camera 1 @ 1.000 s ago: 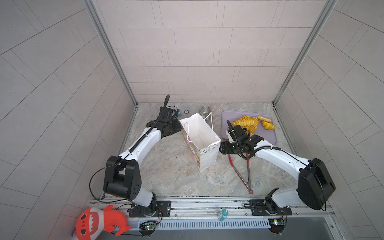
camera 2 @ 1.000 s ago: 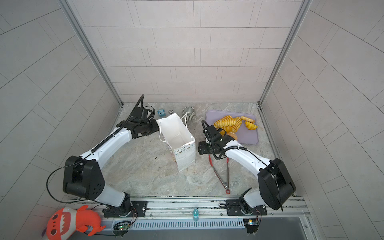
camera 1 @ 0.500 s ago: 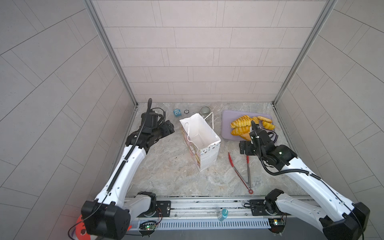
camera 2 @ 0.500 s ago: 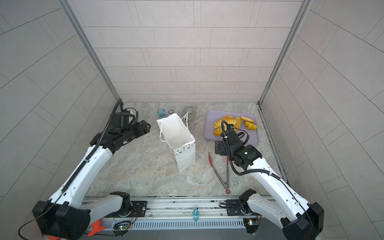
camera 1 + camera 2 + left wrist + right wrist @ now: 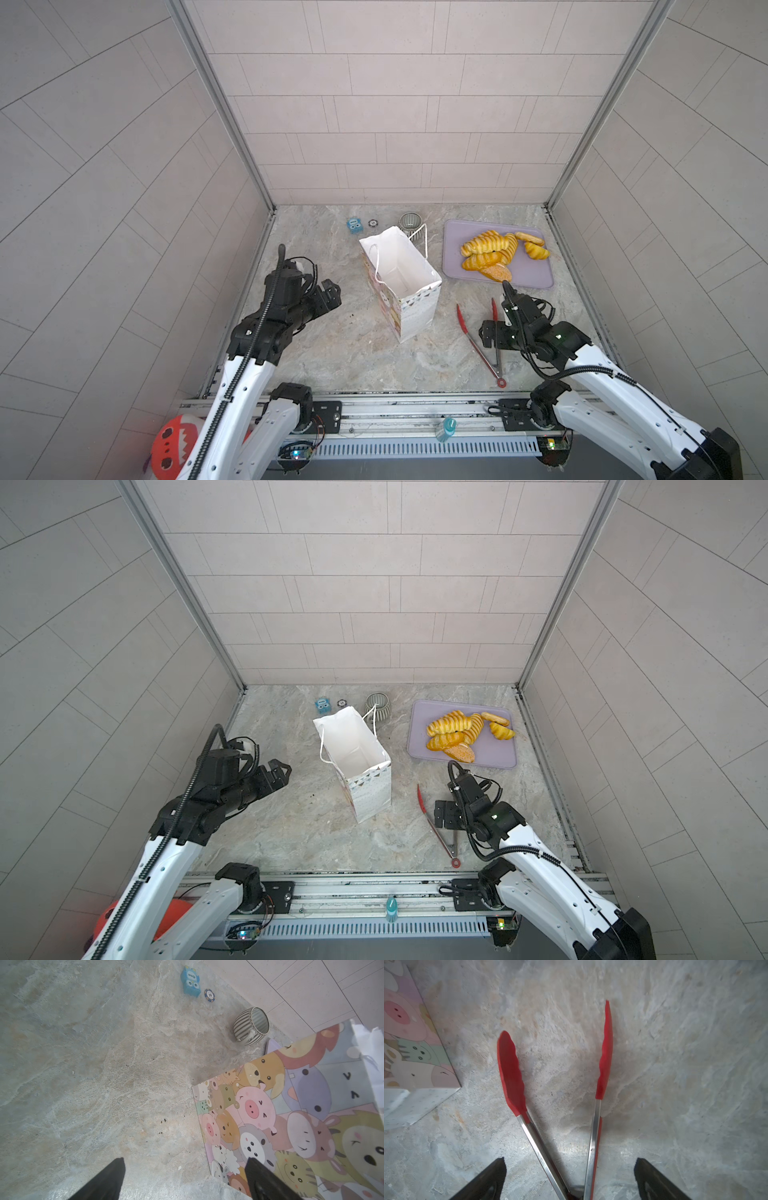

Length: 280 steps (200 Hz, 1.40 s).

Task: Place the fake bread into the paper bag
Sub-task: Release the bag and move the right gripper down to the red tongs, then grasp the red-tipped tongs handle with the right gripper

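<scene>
Veined stone tabletop (image 5: 332,353), tiled walls (image 5: 415,104); flanking the paper bag (image 5: 405,286), left gripper (image 5: 186,1160) and right gripper (image 5: 570,1159) gape empty.

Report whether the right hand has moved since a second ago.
Yes. The right hand pulled back from beside the paper bag toward the front rail, now open above the tongs.

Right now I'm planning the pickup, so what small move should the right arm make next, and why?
Probably lower the right tool onto the tongs and close on their metal arms. It hangs open directly over the tongs; all the bread sits on the tray, and the bag stands open, apparently empty.
</scene>
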Motion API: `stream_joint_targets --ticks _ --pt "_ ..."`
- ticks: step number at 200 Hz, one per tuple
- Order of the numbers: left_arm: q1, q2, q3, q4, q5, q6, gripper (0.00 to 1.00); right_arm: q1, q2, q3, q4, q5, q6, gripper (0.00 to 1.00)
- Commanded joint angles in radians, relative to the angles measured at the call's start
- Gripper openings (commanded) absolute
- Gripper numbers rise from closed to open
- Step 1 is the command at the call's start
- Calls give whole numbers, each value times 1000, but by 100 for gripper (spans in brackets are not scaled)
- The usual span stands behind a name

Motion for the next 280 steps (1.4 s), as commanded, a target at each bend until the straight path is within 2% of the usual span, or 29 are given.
stream_joint_targets --ticks 1,25,68,152,223,248,280 --pt "-1 -13 -10 -15 -28 -11 97 18 -9 -12 -10 27 34 99" --pt "-2 -1 -4 2 -26 -8 100 35 17 -49 3 15 64 99" --pt "-1 20 -30 33 -9 -14 100 142 70 -81 41 65 100 96" --pt "-1 17 -62 58 6 -29 100 177 253 -67 126 72 102 95" --pt "-1 -4 -80 57 20 -49 100 181 439 54 236 14 160 77" --pt "-1 -10 -77 48 21 -51 100 185 470 110 235 39 175 77" --pt "-1 -21 -79 37 24 -51 100 185 478 138 194 82 152 83"
